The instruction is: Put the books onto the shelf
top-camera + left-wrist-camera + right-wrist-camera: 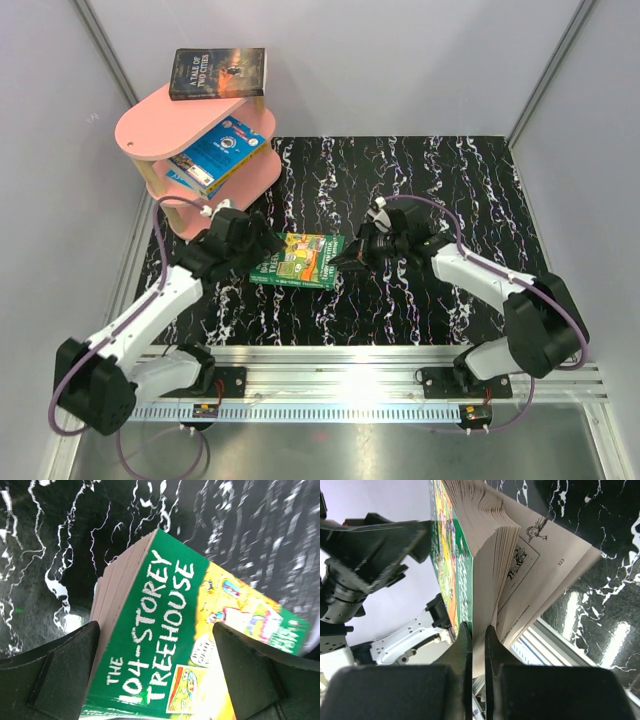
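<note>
Green paperback book (298,260) is at the middle of the black marbled worktop (420,180), apart from the pink three-tier shelf (165,125). Right fingers (464,645) pinch its pages tight. Left fingers (75,655) stand wide apart, one on each side of it.

The right gripper (478,632) is clamped on the book (490,530). Its two dark fingers (464,647) are pressed together on a thin sheaf of pages just beside the green cover (464,570). The book stands edge-on to the camera, with its pages fanning apart above the grip. One printed page (545,565), bearing a small drawing, hangs open toward the black, white-veined mat (605,600). At left, a dark finger (390,542) of the left arm sits close beside the cover; contact cannot be confirmed.
</note>
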`<state>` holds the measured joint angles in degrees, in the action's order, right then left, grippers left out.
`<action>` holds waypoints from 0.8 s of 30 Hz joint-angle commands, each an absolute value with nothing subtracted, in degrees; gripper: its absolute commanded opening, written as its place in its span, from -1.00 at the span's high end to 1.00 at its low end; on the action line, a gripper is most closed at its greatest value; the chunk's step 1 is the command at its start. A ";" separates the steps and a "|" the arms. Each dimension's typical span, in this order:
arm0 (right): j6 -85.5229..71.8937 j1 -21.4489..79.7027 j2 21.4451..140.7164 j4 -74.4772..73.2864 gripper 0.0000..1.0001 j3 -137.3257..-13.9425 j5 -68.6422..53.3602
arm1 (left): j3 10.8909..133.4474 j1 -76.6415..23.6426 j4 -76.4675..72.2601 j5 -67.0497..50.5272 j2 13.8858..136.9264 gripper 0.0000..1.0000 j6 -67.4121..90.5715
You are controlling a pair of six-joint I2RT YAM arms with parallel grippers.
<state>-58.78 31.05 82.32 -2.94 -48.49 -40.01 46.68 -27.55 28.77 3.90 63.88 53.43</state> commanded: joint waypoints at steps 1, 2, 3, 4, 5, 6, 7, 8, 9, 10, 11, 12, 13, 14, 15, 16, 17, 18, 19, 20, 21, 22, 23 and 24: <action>-62.22 31.55 78.58 2.99 1.00 -48.43 -38.41 | 48.25 -25.84 33.65 -0.18 59.86 -0.97 57.83; -62.23 31.55 77.79 2.12 1.00 -48.17 -37.54 | 48.60 -25.40 35.84 -0.26 58.29 -0.97 58.18; -62.05 31.55 77.35 1.59 1.00 -48.16 -37.09 | 49.39 -24.88 36.99 -0.26 57.58 -0.97 58.97; -61.62 31.55 76.91 0.80 1.00 -48.16 -36.48 | 50.18 -24.87 38.22 -0.26 56.79 -0.97 59.32; -61.35 31.55 76.64 -1.91 1.00 -48.34 -35.60 | 50.79 -24.87 40.76 1.48 55.39 -0.97 59.76; -61.35 31.47 75.86 -2.54 1.00 -48.34 -34.46 | 51.84 -24.87 41.74 1.75 54.50 -0.97 60.64; -61.43 31.55 75.59 -2.98 1.00 -48.34 -33.84 | 52.20 -24.79 42.53 1.67 53.71 -0.98 61.08; -61.78 31.55 75.24 -3.68 1.00 -48.34 -32.45 | 52.47 -24.87 43.93 1.67 52.14 -0.97 61.61; -62.22 31.55 74.80 -3.52 1.00 -48.25 -31.91 | 52.64 -24.87 44.38 1.41 51.34 -0.97 63.00; -62.75 31.55 74.62 -3.25 1.00 -48.25 -31.56 | 52.30 -24.79 44.56 0.62 50.63 -0.97 63.71; -63.80 31.55 74.36 -2.73 1.00 -48.60 -30.77 | 51.77 -24.87 44.13 0.27 49.32 -0.97 64.24; -64.33 31.55 74.18 -2.20 1.00 -48.78 -30.59 | 51.16 -24.87 43.69 0.26 48.70 -0.97 65.38; -65.38 31.55 74.18 -1.68 1.00 -48.95 -30.59 | 50.46 -24.79 43.25 -1.91 48.17 -0.97 65.83; -65.74 31.55 74.01 -1.06 1.00 -49.74 -30.50 | 49.14 -24.87 42.20 -2.37 47.47 -0.97 66.18; -66.18 31.64 74.00 -0.79 1.00 -50.09 -30.50 | 48.78 -24.96 41.75 -2.63 47.55 -0.97 66.53; -66.96 31.64 74.00 -0.53 1.00 -50.53 -30.50 | 48.34 -24.87 41.40 -3.33 47.55 -0.97 66.62; -67.41 31.64 73.92 -0.61 1.00 -51.41 -30.59 | 48.43 -24.96 40.53 -3.77 47.98 -0.98 66.62; -67.85 31.64 73.83 0.52 1.00 -51.76 -30.67 | 48.43 -25.05 39.91 -4.56 48.34 -0.97 66.53; -69.07 31.64 73.83 1.83 1.00 -52.55 -30.85 | 48.60 -25.14 39.12 -4.74 48.95 -0.97 66.45; -69.60 31.64 73.74 2.98 1.00 -52.91 -31.20 | 48.95 -25.22 38.68 -4.75 49.39 -0.97 66.45; -70.13 31.90 73.83 3.42 1.00 -53.35 -31.29 | 49.56 -25.49 38.32 -4.75 49.83 -0.97 66.27; -71.35 31.99 73.83 3.95 1.00 -53.96 -31.38 | 49.83 -25.66 37.97 -4.57 50.36 -0.97 66.18; -72.24 32.17 73.65 5.70 1.00 -54.14 -31.81 | 50.18 -25.75 37.19 -4.66 51.41 -0.97 66.09; -73.03 32.34 73.57 6.50 1.00 -54.31 -31.90 | 50.97 -25.93 36.92 -4.75 52.11 -0.97 66.01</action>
